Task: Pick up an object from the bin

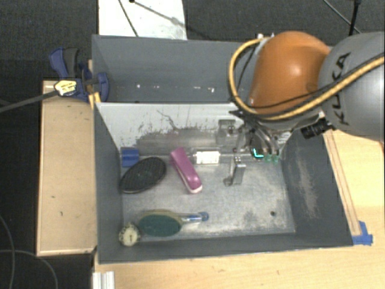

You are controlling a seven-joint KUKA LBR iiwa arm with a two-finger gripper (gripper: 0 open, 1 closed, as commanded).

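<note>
At the far right of the bin (258,206), the end effector (234,172) hangs low, just right of a small white block (207,158) and near a pink bar (185,170). I cannot tell whether it is open or closed. Nothing looks lifted yet, so the grasp and raise remain.

Bin (252,203): grey metal, matt, floor scratched and scuffed. Pink bar (186,169): smooth glossy plastic. Left of pink bar, black oval disc (142,174): matt, finely textured. Up-right of pink bar, orange wrist cover (289,68): smooth, slight sheen.
</note>
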